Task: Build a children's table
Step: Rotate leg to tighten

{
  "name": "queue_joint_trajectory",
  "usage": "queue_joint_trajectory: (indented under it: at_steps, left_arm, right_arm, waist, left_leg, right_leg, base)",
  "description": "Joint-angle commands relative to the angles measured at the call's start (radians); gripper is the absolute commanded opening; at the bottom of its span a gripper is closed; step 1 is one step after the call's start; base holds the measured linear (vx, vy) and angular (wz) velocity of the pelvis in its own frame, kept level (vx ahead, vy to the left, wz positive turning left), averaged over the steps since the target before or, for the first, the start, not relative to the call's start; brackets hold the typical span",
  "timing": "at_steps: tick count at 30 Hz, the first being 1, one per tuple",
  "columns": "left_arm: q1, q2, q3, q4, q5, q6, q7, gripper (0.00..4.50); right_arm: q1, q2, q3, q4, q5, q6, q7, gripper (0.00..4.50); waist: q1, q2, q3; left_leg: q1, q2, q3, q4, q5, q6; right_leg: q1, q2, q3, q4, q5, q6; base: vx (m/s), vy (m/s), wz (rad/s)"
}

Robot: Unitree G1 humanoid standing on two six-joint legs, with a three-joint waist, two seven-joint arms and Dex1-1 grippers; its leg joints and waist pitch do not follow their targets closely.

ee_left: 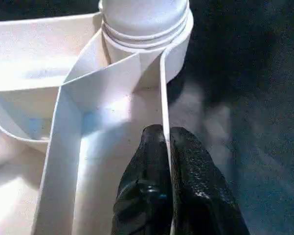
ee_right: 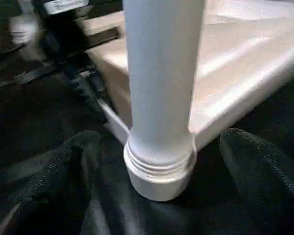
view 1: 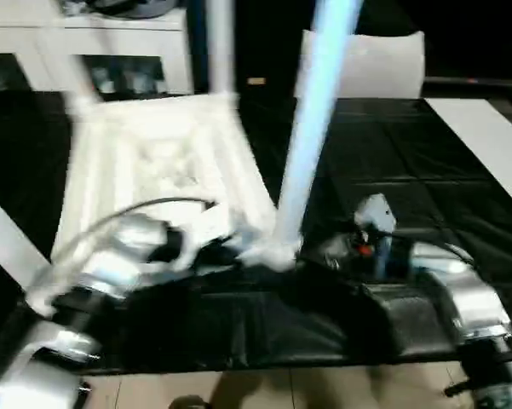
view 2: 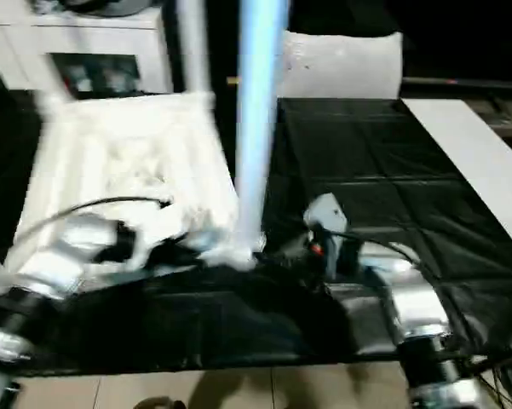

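Table top (view 1: 153, 170) upside down on the black-covered work table (view 1: 392, 170), ribbed underside facing up, legs standing up from the corner sockets. Nearest leg (view 1: 311, 128) rises from the near right corner socket (ee_right: 159, 169), tall and slightly tilted in the head views.

Left arm reaches in from the left, silver forearm low over the near edge of the top. Left gripper (ee_left: 167, 142) points along the underside toward the corner socket; its two black fingers (ee_left: 147, 166) are pressed together on the thin upright edge wall (ee_left: 163, 98) of the top, one finger each side of it.

Right arm comes in from the right, forearm bent inward along the work table's front. Right gripper (ee_right: 159, 161) sits low at the base of the nearest leg, fingers (ee_right: 264, 171) spread wide to either side of the socket and clear of it, nothing held.

White cabinet (view 1: 94, 51) stands behind the work table.
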Motion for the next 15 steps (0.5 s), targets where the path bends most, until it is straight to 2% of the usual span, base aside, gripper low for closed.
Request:
queue_joint_trajectory:
  at_steps: [1,6,8,10,11,13,14,15]
  left_arm:
    - [-0.013,-0.006,-0.058,-0.002,-0.001,-0.039,-0.077,0.00]
    - [-0.017,0.022,-0.086,-0.004,-0.015,-0.072,-0.182,0.00]
    - [-0.014,0.028,-0.096,-0.013,-0.018,-0.076,-0.206,0.00]
    - [-0.015,0.036,-0.113,-0.016,-0.024,-0.095,-0.247,0.00]
    - [-0.016,0.039,-0.122,-0.017,-0.028,-0.107,-0.273,0.00]
    - [-0.021,0.037,-0.133,-0.012,-0.025,-0.127,-0.302,0.00]
    - [-0.023,0.034,-0.136,-0.010,-0.021,-0.131,-0.304,0.00]
    - [-0.023,0.034,-0.136,-0.010,-0.021,-0.132,-0.305,0.00]
  right_arm:
    - [-0.018,-0.017,0.012,0.004,0.009,-0.009,0.049,4.18]
    - [-0.032,-0.045,0.052,0.010,0.026,-0.005,0.162,4.18]
    - [-0.035,-0.052,0.067,0.011,0.026,-0.004,0.187,3.84]
    - [-0.044,-0.060,0.092,0.018,0.029,-0.002,0.232,3.81]
    - [-0.050,-0.062,0.106,0.025,0.029,-0.006,0.258,3.54]
    - [-0.061,-0.055,0.123,0.039,0.026,-0.013,0.290,3.37]
    - [-0.065,-0.050,0.128,0.041,0.027,-0.009,0.300,3.37]
    - [-0.065,-0.050,0.129,0.041,0.027,-0.009,0.301,3.31]
  waist:
    - [-0.001,0.005,-0.052]
    - [0.015,0.004,-0.055]
    - [0.022,0.001,-0.054]
    - [0.024,0.000,-0.053]
    - [0.025,-0.002,-0.053]
    - [0.024,0.001,-0.054]
    - [0.024,-0.003,-0.055]
    - [0.026,-0.001,-0.055]
  left_leg:
    - [0.011,0.060,-0.014,-0.061,-0.193,0.048]
    - [0.012,0.062,-0.011,-0.056,-0.173,0.054]
    - [0.011,0.061,-0.011,-0.056,-0.175,0.055]
    - [0.011,0.062,-0.012,-0.057,-0.184,0.051]
    - [0.011,0.062,-0.013,-0.058,-0.187,0.049]
    - [0.012,0.063,-0.013,-0.058,-0.192,0.045]
    - [0.012,0.063,-0.012,-0.057,-0.187,0.046]
    - [0.014,0.063,-0.011,-0.056,-0.183,0.047]
  right_leg:
    - [0.046,-0.079,0.047,-0.070,-0.126,-0.220]
    - [0.046,-0.082,0.045,-0.063,-0.084,-0.241]
    - [0.047,-0.083,0.045,-0.063,-0.097,-0.238]
    - [0.046,-0.084,0.045,-0.066,-0.127,-0.232]
    - [0.046,-0.085,0.045,-0.066,-0.147,-0.228]
    - [0.044,-0.084,0.044,-0.066,-0.150,-0.230]
    - [0.044,-0.084,0.044,-0.065,-0.136,-0.232]
    - [0.043,-0.084,0.045,-0.063,-0.125,-0.235]
  base:
    - [0.000,0.000,0.00]
    - [0.000,0.000,0.00]
    - [0.000,0.000,0.00]
    - [0.000,0.000,0.00]
    - [0.000,0.000,0.00]
    - [0.000,0.000,0.00]
    - [0.000,0.000,0.00]
    - [0.000,0.000,0.00]
